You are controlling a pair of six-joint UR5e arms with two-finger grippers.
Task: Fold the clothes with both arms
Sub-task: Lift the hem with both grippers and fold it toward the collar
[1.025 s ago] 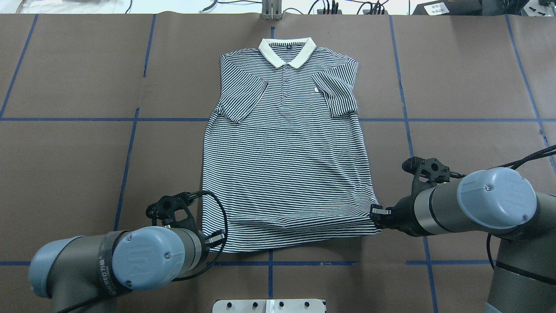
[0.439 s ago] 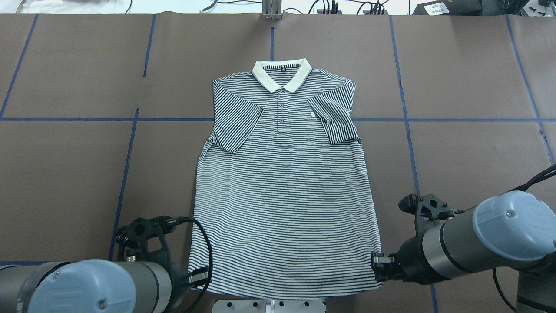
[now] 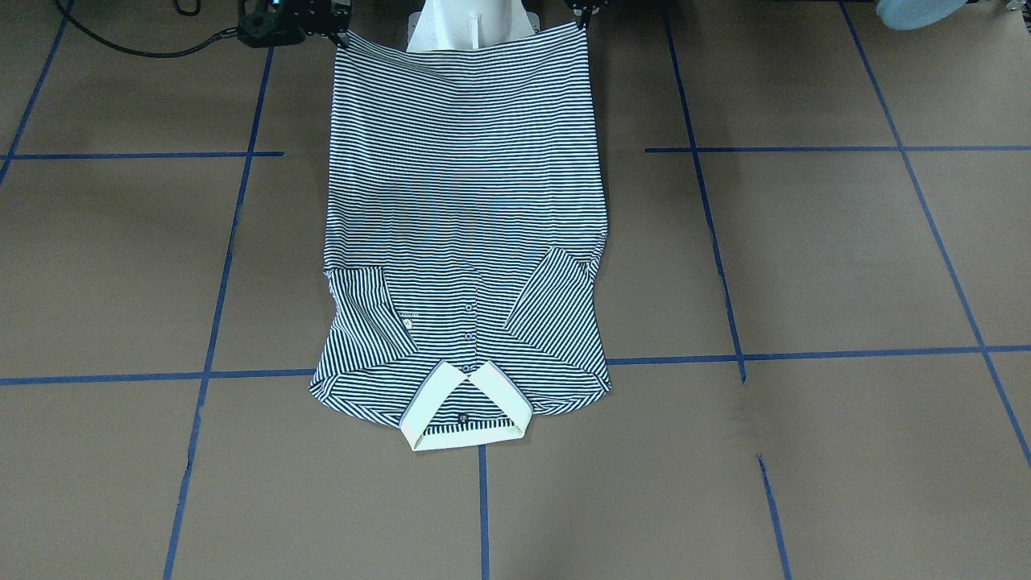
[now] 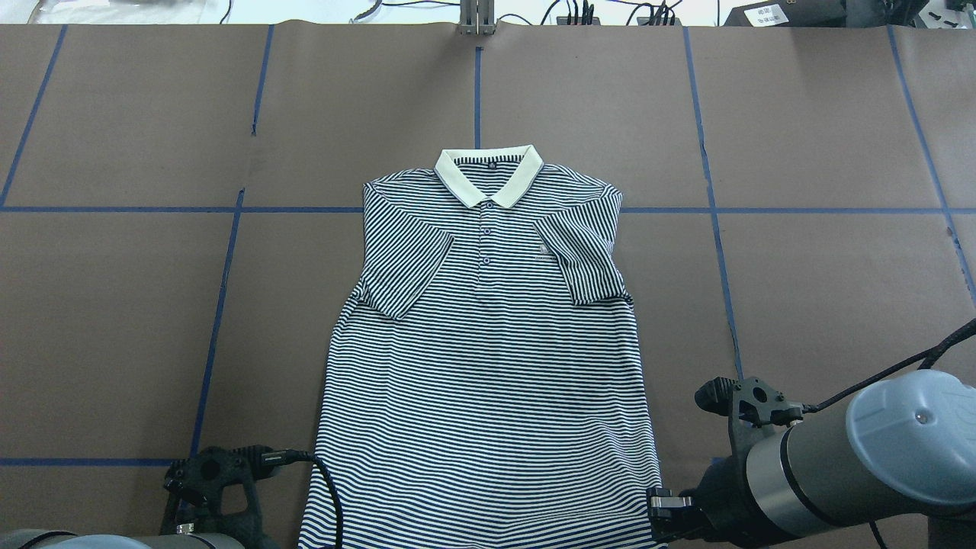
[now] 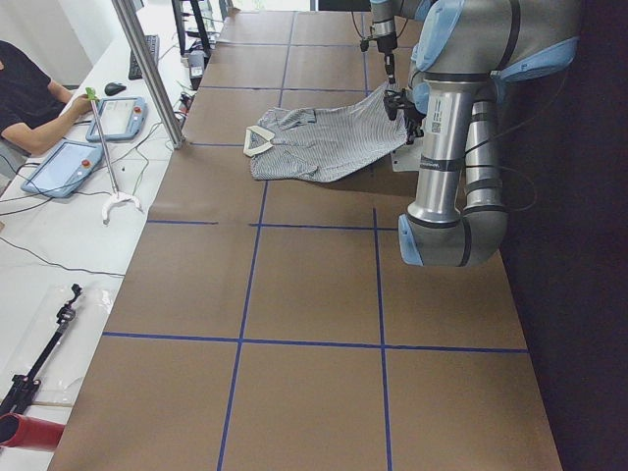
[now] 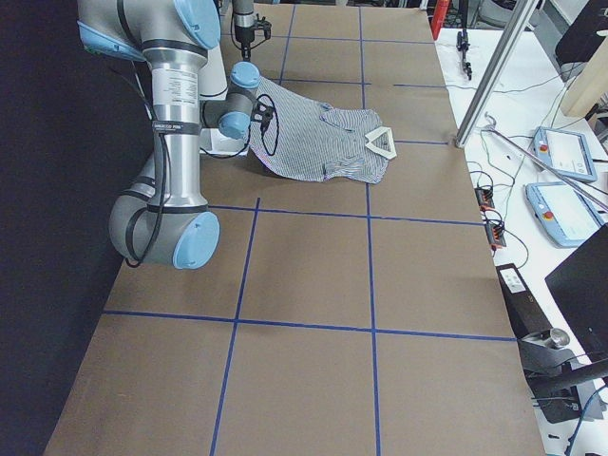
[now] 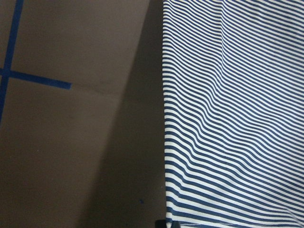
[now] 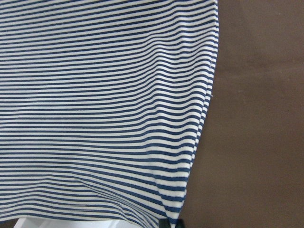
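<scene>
The striped polo shirt [image 4: 488, 366] lies face up on the table, cream collar [image 4: 488, 171] away from me and both sleeves folded in over the chest. My right gripper [image 4: 657, 509] is shut on the right hem corner; its wrist view shows that corner [image 8: 175, 209] pinched at the bottom edge. My left gripper [image 3: 581, 22] is shut on the left hem corner [image 7: 171, 216]. In the overhead view only its wrist camera mount [image 4: 217, 488] shows. The hem is held a little above the table near my base, and the collar end rests on the table [image 3: 463, 411].
The table [image 4: 801, 114] is covered in brown paper with a blue tape grid. My white pedestal base [image 3: 471, 24] sits under the lifted hem. A metal post [image 4: 476, 19] stands at the far edge. A black cable [image 4: 328, 488] loops by the left wrist. An operator's desk with tablets [image 5: 93, 128] lies beyond.
Both grippers have pulled back toward my base and dragged the shirt with them. The collar has slid from the far edge toward the middle of the table.
</scene>
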